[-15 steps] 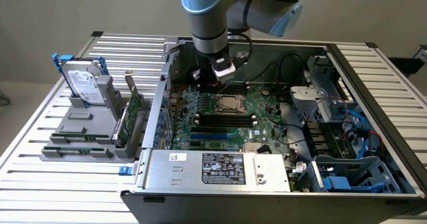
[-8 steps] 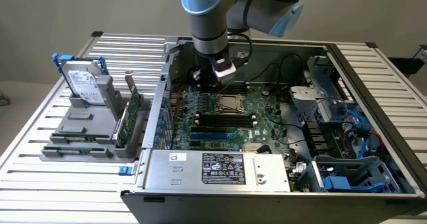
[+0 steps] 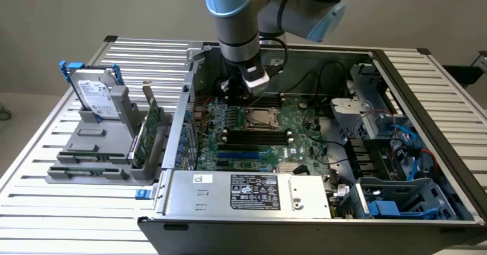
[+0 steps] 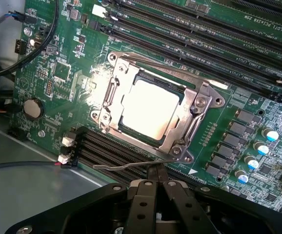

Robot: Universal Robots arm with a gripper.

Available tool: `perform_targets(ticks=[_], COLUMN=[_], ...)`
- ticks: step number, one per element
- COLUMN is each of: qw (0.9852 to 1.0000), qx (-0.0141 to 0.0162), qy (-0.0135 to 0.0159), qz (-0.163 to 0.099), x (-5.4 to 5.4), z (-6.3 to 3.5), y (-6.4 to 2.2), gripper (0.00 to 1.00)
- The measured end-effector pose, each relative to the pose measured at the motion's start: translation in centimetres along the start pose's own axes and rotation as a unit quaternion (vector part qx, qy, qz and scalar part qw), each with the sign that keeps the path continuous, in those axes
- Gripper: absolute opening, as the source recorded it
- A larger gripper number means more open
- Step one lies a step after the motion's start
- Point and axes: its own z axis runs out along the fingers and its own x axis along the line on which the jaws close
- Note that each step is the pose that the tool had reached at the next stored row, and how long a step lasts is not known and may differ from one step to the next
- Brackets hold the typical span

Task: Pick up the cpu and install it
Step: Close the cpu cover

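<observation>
Gleaming silvery and square, the cpu (image 4: 150, 108) sits in its socket (image 4: 200, 103); hand (image 4: 158, 170) pressed together.

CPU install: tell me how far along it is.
Done, by the look of it: the cpu lies flat inside the socket frame on the motherboard. In hand: nothing; the gripper is shut with nothing between its fingers, close to the wire lever beside the socket. Left: the lever's free end stands clear of the frame, so it may be unlatched; I cannot tell for sure.
</observation>
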Motion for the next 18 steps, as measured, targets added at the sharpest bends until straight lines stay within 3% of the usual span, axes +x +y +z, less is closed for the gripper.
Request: perform_targets(ticks=[18], qw=[1.0000], qx=[0.0008], qy=[-0.0008], qz=[0.000], x=[-0.05], z=[-0.58], y=[-0.30], gripper=[0.11])
